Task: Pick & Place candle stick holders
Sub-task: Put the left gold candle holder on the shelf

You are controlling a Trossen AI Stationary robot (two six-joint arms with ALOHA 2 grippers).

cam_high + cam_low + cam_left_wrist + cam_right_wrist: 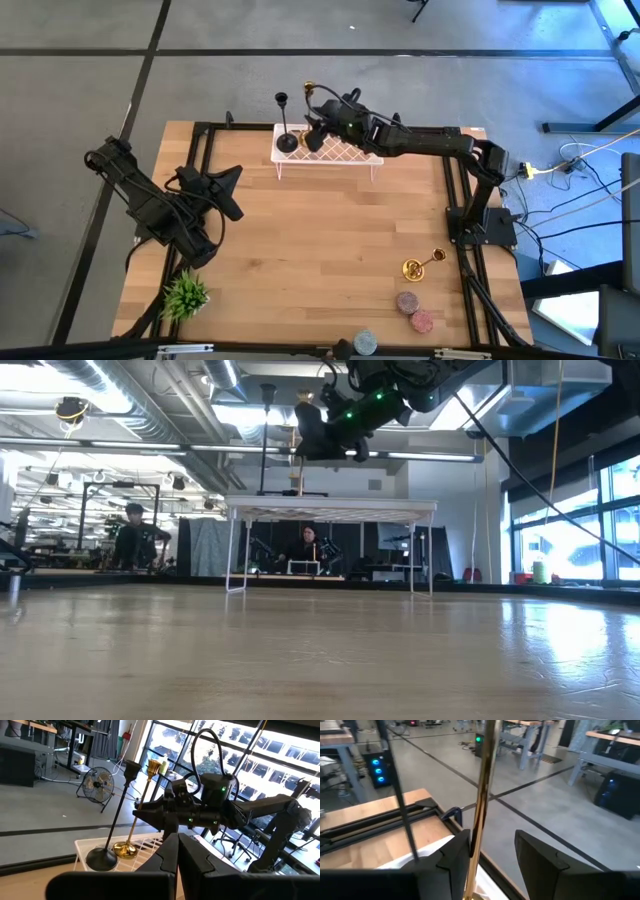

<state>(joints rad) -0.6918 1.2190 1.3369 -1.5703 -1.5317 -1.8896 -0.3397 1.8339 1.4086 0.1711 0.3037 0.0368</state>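
A white wire rack (345, 155) stands at the table's far middle. On it stand a black candle stick holder (101, 858) and, beside it, a gold candle stick holder (125, 850), both upright on their round bases. My right gripper (492, 840) reaches level from the right, open, with a finger on either side of the gold stem (482, 795) at mid height. A second gold holder (425, 263) stands upright on the table at the near right. My left gripper (178, 837) is shut, raised over the table's left side with nothing in it. My right gripper has the gold holder's stem between its open fingers. The stem runs close along the inner side of one finger (456, 852), with a wide gap to the other. I cannot tell whether that finger touches it. The holder's base (125, 851) rests on the rack.
A small green plant (185, 295) stands at the near left corner. Round pink pieces (415, 310) and a grey one (364, 343) lie near the front edge. Black frame rails (200, 150) run along both table sides. People sit in the room beyond.
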